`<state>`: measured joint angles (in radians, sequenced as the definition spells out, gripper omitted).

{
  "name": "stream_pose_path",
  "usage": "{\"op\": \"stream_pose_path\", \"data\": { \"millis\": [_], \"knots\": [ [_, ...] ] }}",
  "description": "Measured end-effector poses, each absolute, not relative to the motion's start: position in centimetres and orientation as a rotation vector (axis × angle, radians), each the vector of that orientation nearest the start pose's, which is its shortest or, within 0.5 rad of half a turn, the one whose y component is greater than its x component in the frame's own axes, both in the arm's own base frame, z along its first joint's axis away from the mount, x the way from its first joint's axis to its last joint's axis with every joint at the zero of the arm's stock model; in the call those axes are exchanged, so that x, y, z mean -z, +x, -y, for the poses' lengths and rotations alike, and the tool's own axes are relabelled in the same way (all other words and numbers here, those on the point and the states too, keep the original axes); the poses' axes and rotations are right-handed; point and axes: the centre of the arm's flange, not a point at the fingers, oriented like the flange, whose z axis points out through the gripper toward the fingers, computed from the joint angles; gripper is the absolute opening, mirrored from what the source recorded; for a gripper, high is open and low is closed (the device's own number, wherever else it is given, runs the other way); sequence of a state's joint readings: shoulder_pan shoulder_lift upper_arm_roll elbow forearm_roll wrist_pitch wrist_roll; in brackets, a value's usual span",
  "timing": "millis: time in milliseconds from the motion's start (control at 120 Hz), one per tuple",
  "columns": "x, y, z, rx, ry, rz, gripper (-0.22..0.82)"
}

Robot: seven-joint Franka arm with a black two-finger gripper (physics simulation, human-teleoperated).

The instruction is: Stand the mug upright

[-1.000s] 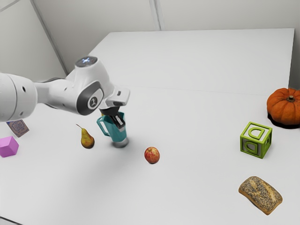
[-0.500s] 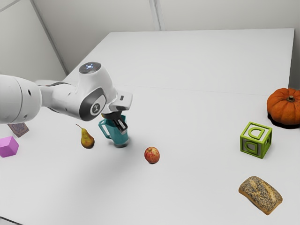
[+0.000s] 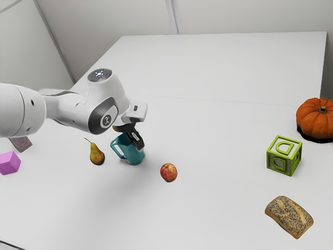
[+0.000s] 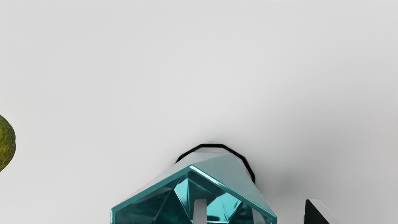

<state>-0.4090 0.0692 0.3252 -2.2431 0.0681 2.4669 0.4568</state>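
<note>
The gripper's (image 3: 137, 145) fingers are spread, one over the mouth of the mug (image 3: 131, 153), the other outside its rim. The mug sits between pear (image 3: 97, 154) and apple (image 3: 168, 172), a gap either side, well in from the table's (image 3: 223, 62) far edge.

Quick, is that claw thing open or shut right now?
The gripper is open: one finger is inside the teal mug, the other outside, clear of its wall.

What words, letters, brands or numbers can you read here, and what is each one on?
"D": top of the green-edged block.
"D": front face of the same block.
Too small to read: the markings on the arm's round badge and on the brownish card near the exterior view's left edge.
</note>
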Motion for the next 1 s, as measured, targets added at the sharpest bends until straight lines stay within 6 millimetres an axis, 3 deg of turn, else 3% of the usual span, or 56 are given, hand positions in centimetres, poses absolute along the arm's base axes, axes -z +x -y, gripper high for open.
{"op": "stream_pose_path", "data": {
  "millis": [233,500,642,775,883,1000],
  "knots": [
    [-36.1,54.4,5.0,0.238,-2.907,-0.886,0.48],
    [-39.8,54.4,6.0,0.336,-2.904,-0.901,0.57],
    [-44.3,56.6,6.7,0.395,-2.884,-0.896,0.59],
    [-48.0,58.6,7.1,0.347,-2.893,-0.867,0.60],
    [-49.8,59.9,6.1,0.264,-2.918,-0.808,0.60],
    [-50.1,60.5,3.4,0.137,-2.960,-0.698,0.60]
  ]
}}
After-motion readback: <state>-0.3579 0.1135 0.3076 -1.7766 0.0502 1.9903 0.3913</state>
